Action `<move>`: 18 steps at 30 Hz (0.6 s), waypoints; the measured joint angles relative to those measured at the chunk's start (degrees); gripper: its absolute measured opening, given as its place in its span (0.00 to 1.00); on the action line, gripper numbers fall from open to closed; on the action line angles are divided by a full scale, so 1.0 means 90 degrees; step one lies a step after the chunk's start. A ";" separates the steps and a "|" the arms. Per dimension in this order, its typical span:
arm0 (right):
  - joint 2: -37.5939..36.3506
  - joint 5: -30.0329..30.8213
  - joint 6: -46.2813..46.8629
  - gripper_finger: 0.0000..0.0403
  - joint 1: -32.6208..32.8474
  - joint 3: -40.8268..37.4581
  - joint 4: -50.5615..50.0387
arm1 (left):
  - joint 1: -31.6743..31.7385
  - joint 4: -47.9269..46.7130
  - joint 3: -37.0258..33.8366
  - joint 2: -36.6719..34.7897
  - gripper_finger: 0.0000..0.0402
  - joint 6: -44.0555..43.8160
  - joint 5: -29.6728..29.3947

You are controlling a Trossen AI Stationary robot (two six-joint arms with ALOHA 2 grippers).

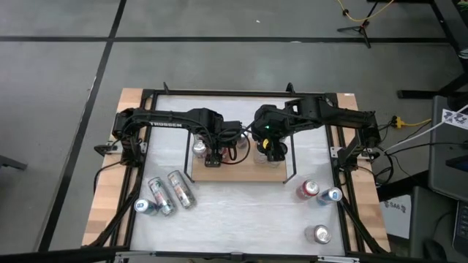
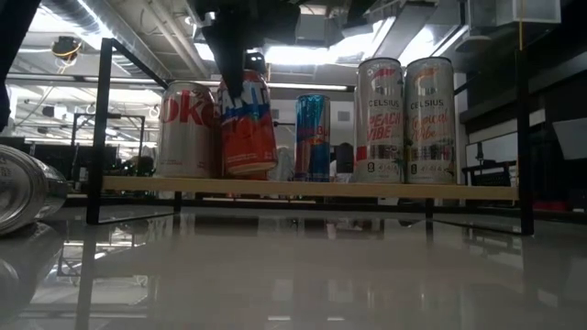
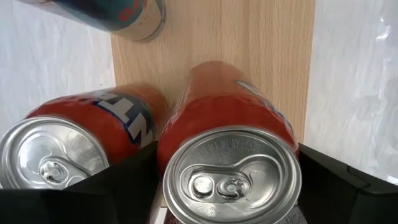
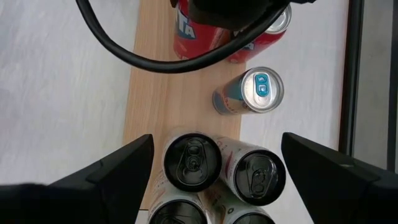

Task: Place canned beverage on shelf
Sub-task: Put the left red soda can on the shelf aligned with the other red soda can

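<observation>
The orange soda can (image 3: 227,162) stands upright on the shelf (image 3: 273,56), between the fingers of the left gripper (image 3: 227,186), which sit just outside its rim on either side; whether they are pinching it or have let go, I cannot tell. Touching it on one side is a Diet Coke can (image 2: 186,128), and further along the board stand a slim blue Red Bull can (image 2: 312,137) and four tall Celsius cans (image 2: 405,119) in two rows of two. The right gripper (image 4: 211,168) hangs above the Celsius cans with its fingers spread wide and nothing between them. To my eye the step in hand is the set-down of the orange can. Next the left gripper should part its fingers and rise straight up, so it doesn't nudge the neighbouring can. More cans wait on the white worktop (image 1: 241,212), some lying (image 1: 170,191) at the left, some upright (image 1: 307,191) at the right.
</observation>
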 joint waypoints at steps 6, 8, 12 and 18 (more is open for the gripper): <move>0.0000 0.0000 0.0000 0.86 0.0000 0.0000 0.0000 | 0.0000 0.0000 0.0000 0.0000 0.76 -0.0030 -0.0002; 0.0000 -0.0001 0.0000 0.86 0.0000 -0.0001 0.0000 | 0.0000 -0.0001 0.0000 0.0000 0.76 -0.0032 -0.0002; 0.0000 -0.0002 0.0000 0.86 0.0000 0.0000 0.0000 | 0.0000 0.0000 0.0000 0.0000 0.76 -0.0032 -0.0005; -0.0002 0.0000 0.0000 0.86 0.0000 0.0000 0.0000 | -0.0002 -0.0005 0.0000 -0.0001 0.76 -0.0029 -0.0167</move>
